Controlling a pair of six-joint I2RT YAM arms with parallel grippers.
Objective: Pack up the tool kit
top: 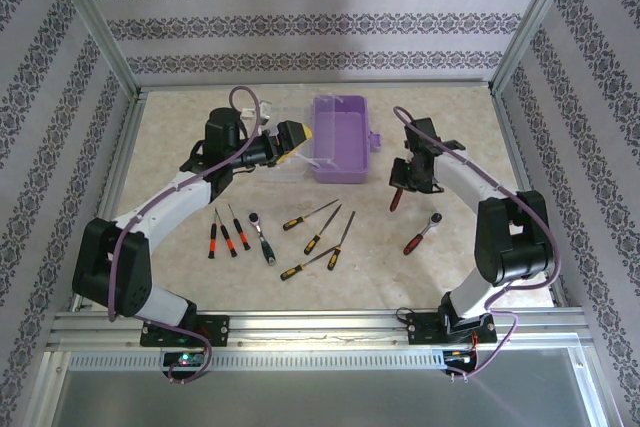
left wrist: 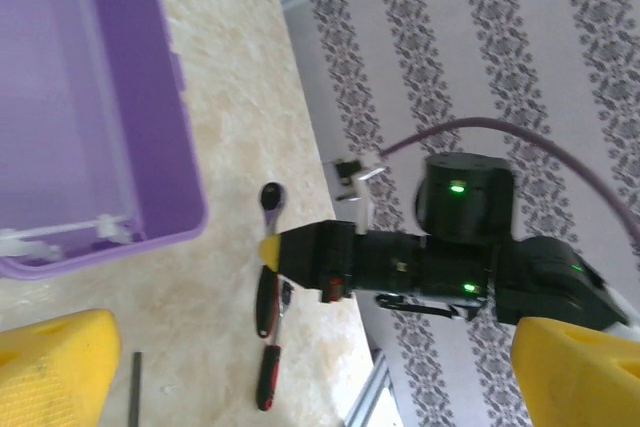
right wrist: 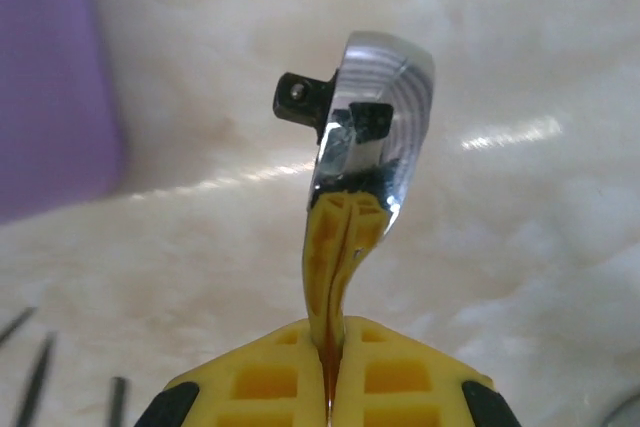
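Observation:
The tool kit's lilac box (top: 338, 139) (left wrist: 100, 97) stands open at the back middle of the table, nothing showing inside it. My left gripper (top: 293, 137) (left wrist: 315, 332) hangs open just left of the box, its yellow fingers (left wrist: 55, 367) wide apart. My right gripper (top: 405, 182) (right wrist: 330, 347) is shut on a red-and-black-handled ratchet (top: 397, 199) (left wrist: 265, 302), just right of the box. The ratchet's chrome head (right wrist: 375, 117) sticks out past the fingertips. A second red-handled ratchet (top: 422, 232) (left wrist: 268, 377) lies on the table to the right.
Loose tools lie in a row on the near half of the table: red-and-black screwdrivers (top: 227, 235), a dark ratchet (top: 263, 237) and orange-handled screwdrivers (top: 322, 230). A clear lid (top: 290, 162) lies under my left gripper. Metal frame posts and patterned walls enclose the table.

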